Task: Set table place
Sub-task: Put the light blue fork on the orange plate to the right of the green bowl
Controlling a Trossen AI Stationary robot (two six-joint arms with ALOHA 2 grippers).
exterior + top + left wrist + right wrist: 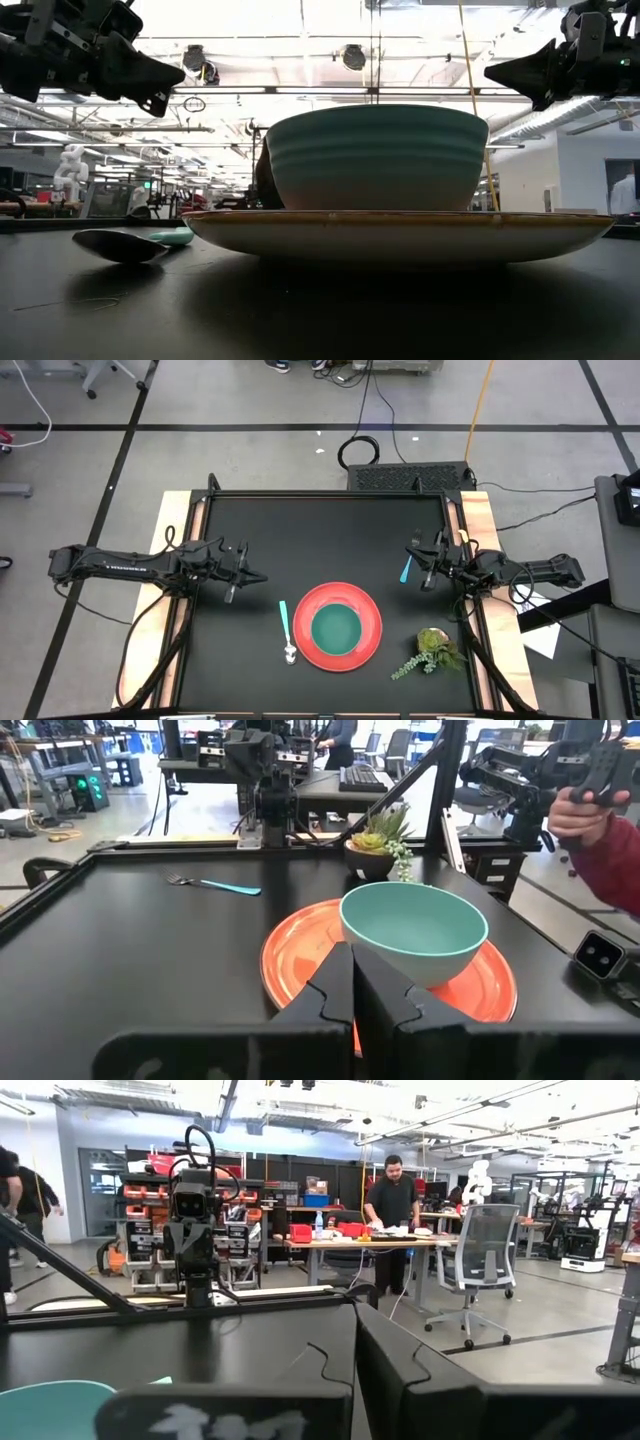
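Both claws are hanging up off the table (pixel 250 650) right now with nothing in them. Left gripper (pixel 258 578) sits out over the left-middle of the black top, and its wrist camera shows the two fingers (pixel 330 995) pressed together. Right gripper (pixel 412 554) is over by the right edge, fingers closed up too as far as I can see from its wrist view.

Red plate (pixel 370 649) is down near the front centre, with the green bowl (pixel 336 630) sitting inside it. Spoon (pixel 287 631) lies just beside the plate on the left. Teal fork (pixel 406 569) is farther back on the right, almost under the right claw, well apart from the plate. Little potted plant (pixel 432 648) is at the plate's right side.

My guess is the fork is what's left to place. Stuff that could bite: it's thin and flat on a slick top, so closed or barely spread fingers could just skid it away. Bringing it in beside the plate, the arm could clip the plant or nudge the plate, and that bowl would slide with it.
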